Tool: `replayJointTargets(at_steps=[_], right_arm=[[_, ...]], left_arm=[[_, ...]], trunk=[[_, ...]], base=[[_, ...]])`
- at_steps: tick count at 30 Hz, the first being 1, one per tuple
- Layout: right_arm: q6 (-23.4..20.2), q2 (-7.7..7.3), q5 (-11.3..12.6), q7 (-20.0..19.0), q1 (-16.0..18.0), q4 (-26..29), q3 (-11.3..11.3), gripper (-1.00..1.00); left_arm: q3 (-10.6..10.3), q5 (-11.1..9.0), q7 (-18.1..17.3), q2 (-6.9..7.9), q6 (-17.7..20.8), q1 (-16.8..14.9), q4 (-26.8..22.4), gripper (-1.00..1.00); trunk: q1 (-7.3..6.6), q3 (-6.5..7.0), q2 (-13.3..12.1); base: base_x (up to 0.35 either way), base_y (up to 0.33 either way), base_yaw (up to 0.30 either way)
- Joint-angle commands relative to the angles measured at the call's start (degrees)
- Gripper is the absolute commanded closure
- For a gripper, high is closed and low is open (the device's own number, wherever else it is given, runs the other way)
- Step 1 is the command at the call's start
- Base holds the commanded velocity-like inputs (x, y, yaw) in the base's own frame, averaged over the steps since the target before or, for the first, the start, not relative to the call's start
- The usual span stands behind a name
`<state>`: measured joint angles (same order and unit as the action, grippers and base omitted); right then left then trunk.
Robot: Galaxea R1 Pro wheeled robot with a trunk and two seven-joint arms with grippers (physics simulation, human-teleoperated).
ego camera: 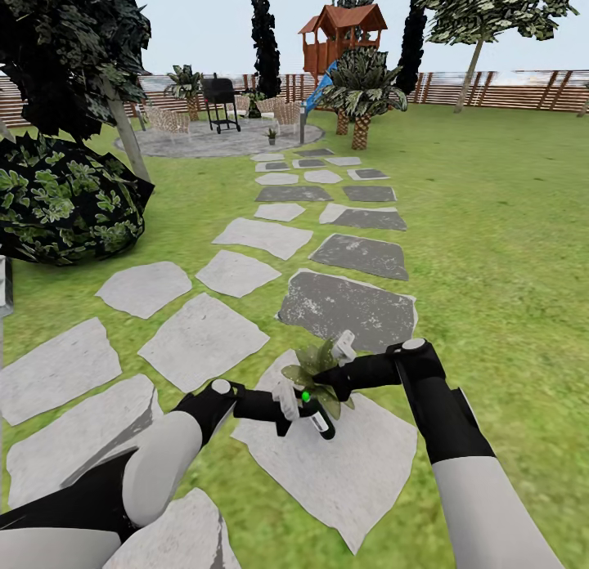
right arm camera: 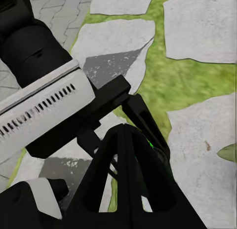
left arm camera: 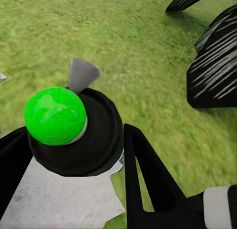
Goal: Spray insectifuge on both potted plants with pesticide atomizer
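- Low in the centre of the head view, the left gripper (ego camera: 288,405) is clamped on the pesticide atomizer (ego camera: 319,415), a dark bottle with a bright green tip and a pale label strip, slanting down toward the lower right.
- Seen from the left wrist view, the atomizer (left arm camera: 74,133) sits between the two black fingers (left arm camera: 148,174), its green cap toward the camera, with lawn and a pale stone beneath.
- Just above, the right gripper (ego camera: 342,350) hangs over one potted plant (ego camera: 315,365), a small rosette of pointed green leaves; its black fingertips look close together, but I cannot tell for sure whether they are apart or together.
- Through the right wrist view, the right gripper (right arm camera: 129,140) shows black fingers converging toward a point above the stones, with the left arm's grey slotted link (right arm camera: 44,108) crossing the upper left; a leaf tip (right arm camera: 226,152) shows at the right edge.
- Both sit over a large pale stepping stone (ego camera: 360,479) at the near end of the path, which runs up the middle of the frame to a round gravel patio (ego camera: 204,140).
- Farther off on that patio stand a black grill (ego camera: 219,99) and a second small potted plant (ego camera: 272,134).
- At the left edge a dark round bush (ego camera: 65,197) sits on the lawn, and a brown slatted fence (ego camera: 507,91) runs across the top behind a red playhouse (ego camera: 343,33).
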<state>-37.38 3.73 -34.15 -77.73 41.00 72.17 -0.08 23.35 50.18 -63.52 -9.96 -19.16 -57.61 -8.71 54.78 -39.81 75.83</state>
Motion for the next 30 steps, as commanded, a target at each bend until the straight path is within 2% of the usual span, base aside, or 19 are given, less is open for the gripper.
replayJointTargets(at_steps=[1,5,12,19,30], right_arm=[[0.2,0.04,-0.4,-0.4,0.0,0.1,0.0,1.00],[1.9,0.05,-0.5,-0.3,0.0,0.0,-0.1,1.00],[2.3,-0.03,-0.5,-0.3,0.0,-0.1,-0.1,1.00],[2.3,-0.26,-0.5,-0.3,0.0,-0.1,-0.1,1.00],[2.4,-0.37,-0.6,-0.2,0.0,-0.2,-0.1,1.00]], left_arm=[[0.6,0.5,-0.2,-0.04,0.5,0.0,-0.1,1.00],[0.5,0.5,-0.3,-0.04,2.7,-0.2,-0.2,1.00],[0.5,0.5,-0.3,-0.04,3.1,-0.3,-0.3,1.00],[0.5,0.5,-2.2,-0.04,5.3,-0.4,-2.1,1.00],[0.5,0.5,-2.8,-0.04,5.6,-0.4,-2.7,1.00]], trunk=[[0.00,-0.05,0.0],[0.00,-0.05,0.0],[0.00,-0.05,0.0],[0.00,-0.05,0.0],[0.00,-0.05,0.0]], base=[[0.000,0.000,0.000],[0.000,0.000,0.000],[0.000,0.000,0.000],[0.000,0.000,0.000],[0.000,0.000,0.000]])
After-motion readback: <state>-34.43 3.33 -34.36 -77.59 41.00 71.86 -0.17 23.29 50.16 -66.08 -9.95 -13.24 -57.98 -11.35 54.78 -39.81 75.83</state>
